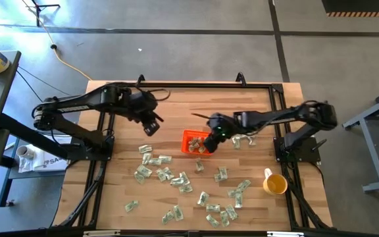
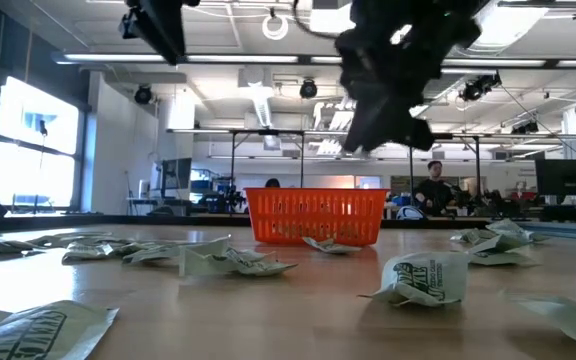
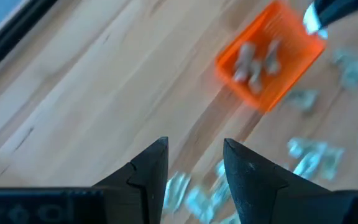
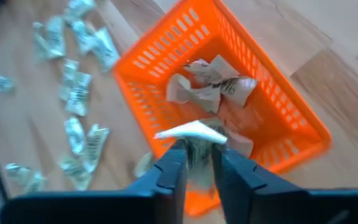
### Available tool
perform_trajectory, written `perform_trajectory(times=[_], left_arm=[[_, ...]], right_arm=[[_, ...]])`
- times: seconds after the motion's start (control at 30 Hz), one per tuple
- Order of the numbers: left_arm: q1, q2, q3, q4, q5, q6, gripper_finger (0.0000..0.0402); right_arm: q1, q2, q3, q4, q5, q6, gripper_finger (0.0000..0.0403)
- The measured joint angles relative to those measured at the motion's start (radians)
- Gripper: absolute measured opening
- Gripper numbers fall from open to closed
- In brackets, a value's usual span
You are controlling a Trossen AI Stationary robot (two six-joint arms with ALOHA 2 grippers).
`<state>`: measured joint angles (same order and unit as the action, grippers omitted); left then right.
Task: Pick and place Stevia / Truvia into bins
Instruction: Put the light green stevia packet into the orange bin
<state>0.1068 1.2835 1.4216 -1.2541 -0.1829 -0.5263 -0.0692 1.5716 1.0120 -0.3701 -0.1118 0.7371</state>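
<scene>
While the right gripper (image 4: 196, 163) hangs just above the orange bin (image 1: 191, 137), its fingers (image 4: 171, 171) pinch one Stevia sachet (image 4: 191, 130) over the bin's open top. A few crumpled sachets (image 4: 210, 81) already lie inside the bin. Many more loose sachets (image 1: 176, 178) are scattered on the counter (image 1: 176, 105) beside the bin. The left gripper (image 3: 194, 165) hovers near the bin, fingers spread, holding nothing.

Two dark, near-black jointed arms, slim tubular links, bulkier wrist housings. Left gripper (image 3: 194, 171): matte black wedge-shaped fingers, angular edges. Right gripper (image 4: 197, 165): same black tapered fingers. Black cable loops near left wrist.
</scene>
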Motion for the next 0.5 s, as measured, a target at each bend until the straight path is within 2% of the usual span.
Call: perform_trajectory(times=[0.13, 0.2, 0.33, 0.5], left_arm=[[-0.058, -0.010, -0.063, -0.027, -0.054, -0.027, 0.0187], [-0.088, -0.020, -0.112, -0.029, -0.062, -0.063, 0.0189], [-0.139, -0.034, -0.244, -0.003, -0.063, -0.126, 0.0194], [-0.139, -0.033, -0.469, 0.147, -0.052, -0.123, 0.0195]], right_arm=[[-0.004, 0.099, 0.075, -0.003, -0.005, -0.060, 0.0122], [0.005, 0.125, 0.111, -0.018, 0.026, -0.094, 0.0150], [0.041, 0.130, 0.168, -0.119, 0.193, -0.155, 0.0196], [0.082, 0.089, 0.209, -0.276, 0.357, -0.188, 0.0234]])
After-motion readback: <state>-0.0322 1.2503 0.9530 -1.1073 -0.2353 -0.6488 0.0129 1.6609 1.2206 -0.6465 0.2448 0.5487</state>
